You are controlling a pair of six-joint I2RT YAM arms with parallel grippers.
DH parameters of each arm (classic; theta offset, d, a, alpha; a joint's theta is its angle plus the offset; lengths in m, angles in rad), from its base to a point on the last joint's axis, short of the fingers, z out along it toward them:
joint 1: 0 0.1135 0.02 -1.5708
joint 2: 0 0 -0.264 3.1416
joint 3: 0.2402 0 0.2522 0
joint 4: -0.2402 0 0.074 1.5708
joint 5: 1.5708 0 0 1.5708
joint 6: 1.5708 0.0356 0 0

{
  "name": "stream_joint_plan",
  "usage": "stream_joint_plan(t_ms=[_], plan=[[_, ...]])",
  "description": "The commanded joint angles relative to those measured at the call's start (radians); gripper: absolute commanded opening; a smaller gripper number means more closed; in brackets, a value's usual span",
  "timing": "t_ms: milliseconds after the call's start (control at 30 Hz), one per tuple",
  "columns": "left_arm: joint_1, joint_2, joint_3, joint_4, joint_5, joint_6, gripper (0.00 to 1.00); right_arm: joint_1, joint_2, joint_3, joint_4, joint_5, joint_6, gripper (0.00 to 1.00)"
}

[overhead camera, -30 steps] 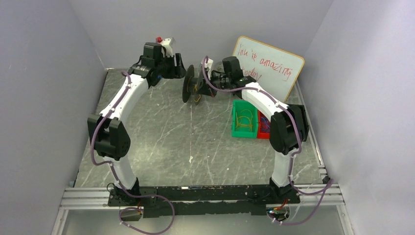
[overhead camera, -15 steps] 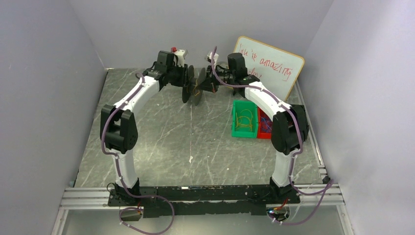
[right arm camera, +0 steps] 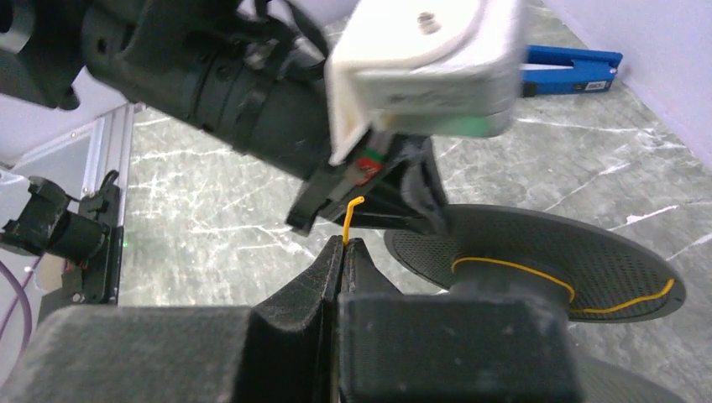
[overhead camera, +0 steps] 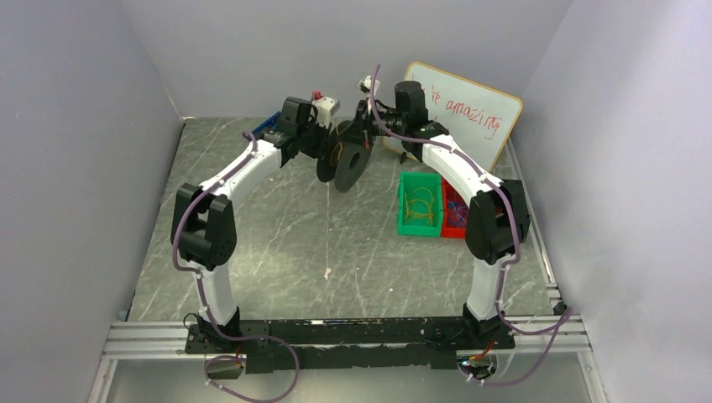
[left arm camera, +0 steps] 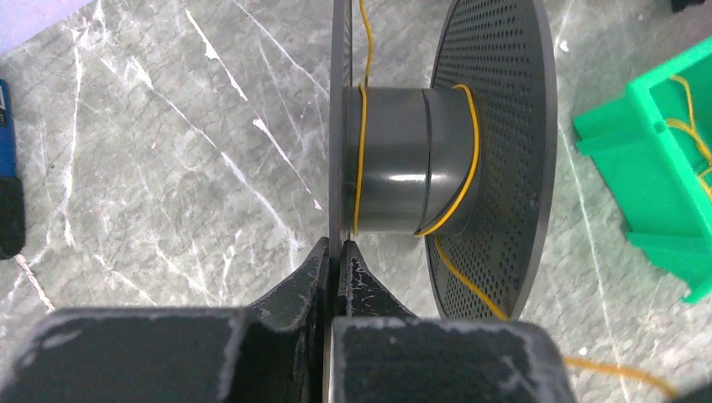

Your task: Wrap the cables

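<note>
Left hand [left arm camera: 334, 252] moved in, now clamping spool [left arm camera: 395, 168] flange | right hand [right arm camera: 342, 248] pinching cable [right arm camera: 348, 220] end

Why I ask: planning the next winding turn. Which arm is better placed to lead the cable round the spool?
Right, probably. The right claw is shut on the cable end, free to lead it. The left claw is clamped on the spool flange, steadying it.

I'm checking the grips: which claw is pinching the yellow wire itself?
The right claw: the end of the yellow wire sticks up between its shut tips. The left claw clamps the spool by a disc edge.
</note>
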Motion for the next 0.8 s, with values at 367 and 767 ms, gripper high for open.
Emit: stream_joint_plan(t_ms=[367,767], plan=[[-0.001,-0.248,-0.223,0.107,0.161,0.274,0.03,-0.11,0.045,0.0,0.052,0.038,0.137,0.0],[-0.013,-0.327,-0.374,0.159,0.198,0.35,0.03,-0.141,0.104,-0.039,0.097,-0.027,0.163,0.0]])
